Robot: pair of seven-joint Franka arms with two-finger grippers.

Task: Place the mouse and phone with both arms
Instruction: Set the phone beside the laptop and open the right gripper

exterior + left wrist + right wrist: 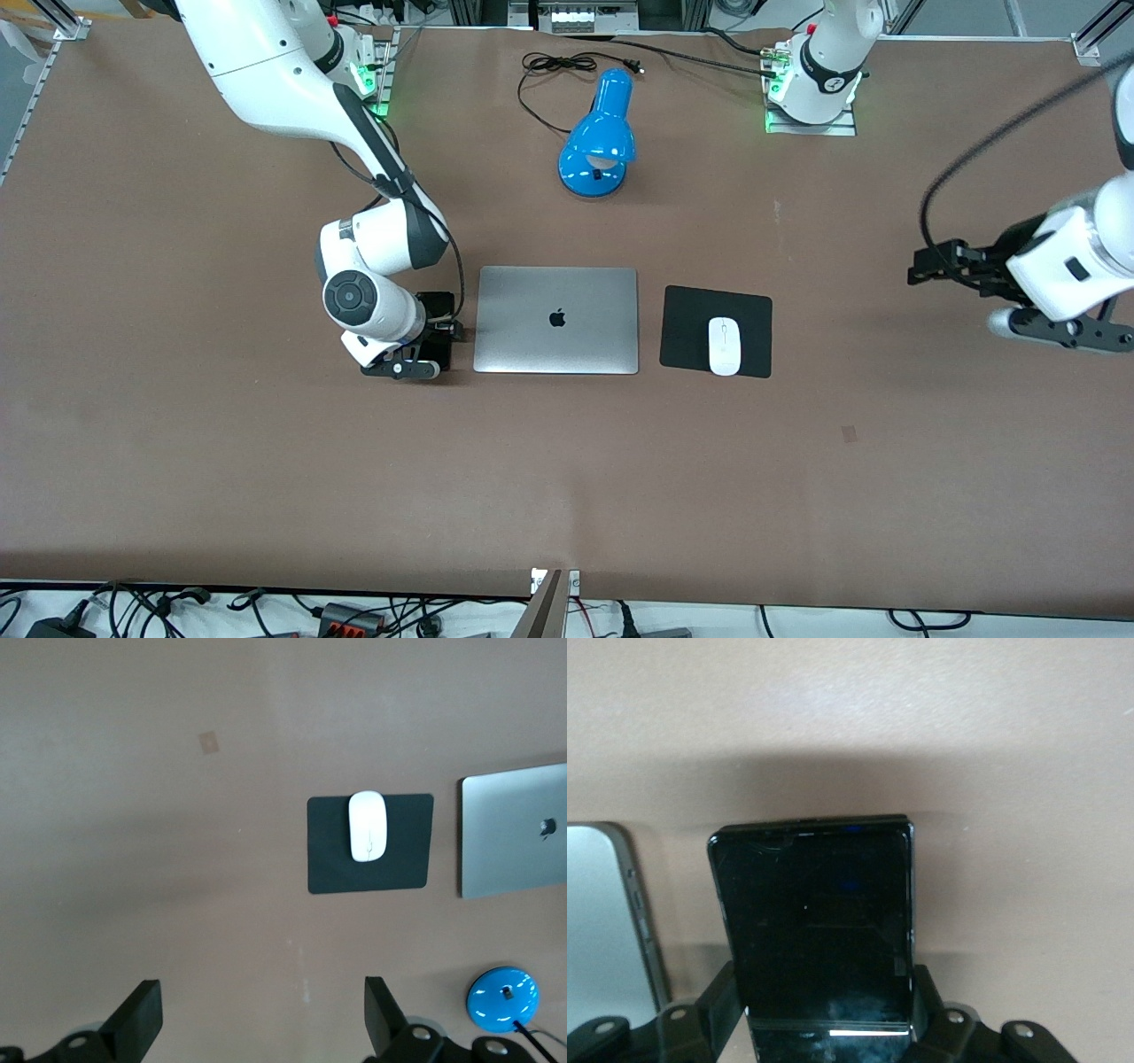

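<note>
Right gripper (431,341): hanging low over the table (177,443) just beside the closed silver laptop (556,320), on the side toward the right arm's end; its fingers (718,1001) are clamping the phone (819,935) by its long edges, the black glass face up between them.

Left gripper (261,1019): hovering, spread wide and empty, over bare table toward the left arm's end, well apart from the mouse (724,346); this arm is moving.

Mouse: lying on the black mouse pad (687,330), beside the laptop.

Step in hand, as judged: setting the phone down. The phone is best kept level and parallel to the laptop's edge, the fingers parting only once it is lying flat.

Count: one phone, one mouse, one mouse pad, one laptop, one blue desk lamp (599,137), two arms.
</note>
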